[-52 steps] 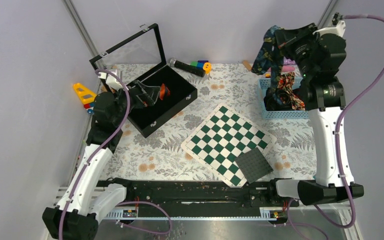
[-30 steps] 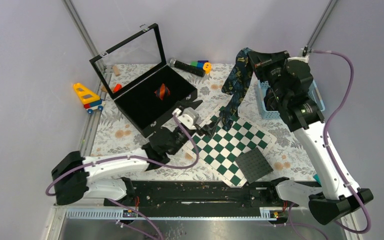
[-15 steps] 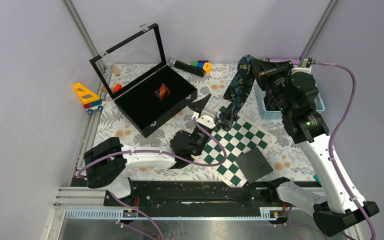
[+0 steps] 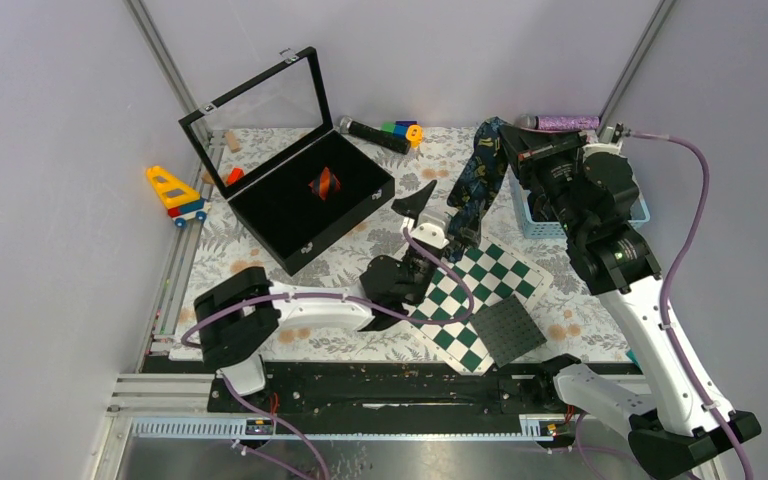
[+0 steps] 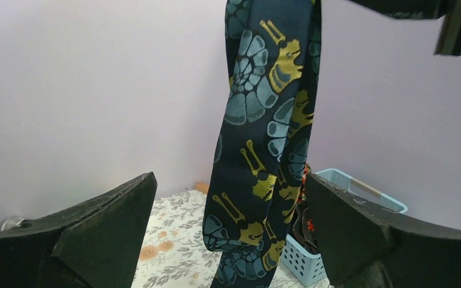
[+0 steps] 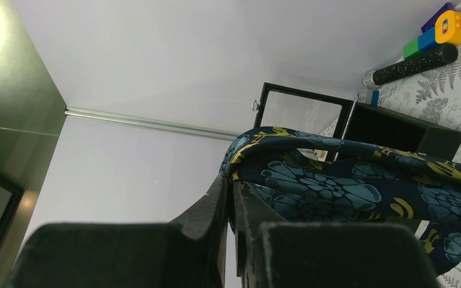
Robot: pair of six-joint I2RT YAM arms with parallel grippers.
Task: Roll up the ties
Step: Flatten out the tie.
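While the right gripper (image 4: 500, 135) pinches the dark floral tie (image 4: 475, 180) near its top end, the fabric hangs free in a long drape above the far corner of the chequered board (image 4: 480, 295). Its jaws are nearly closed, with only the thin fold of cloth between them. The right wrist view shows the tie (image 6: 336, 186) bent over the fingers and falling away to one side. It is held high, probably so the length clears the blue basket (image 4: 527, 200) and straightens under its own weight. The left gripper (image 4: 438, 215) is held well above the table beside the hanging end, jaws spread as wide as they go, holding nothing. From its own camera the tie (image 5: 264, 156) dangles right between the two fingers (image 5: 102, 222), touching neither as far as can be seen. The placement reads as a setup to catch the loose tail, so both arms can lay it flat for rolling. Whether the tail touches the board: cannot tell. More ties (image 5: 303, 219) lie heaped in the basket just behind. One striped tie (image 4: 325, 184), already rolled, lies in the open black case (image 4: 280, 220), well apart to the left. Judgement: early on this tie, none of it rolled yet. Risk: slippery cloth swinging out of the gap before the left jaws close.
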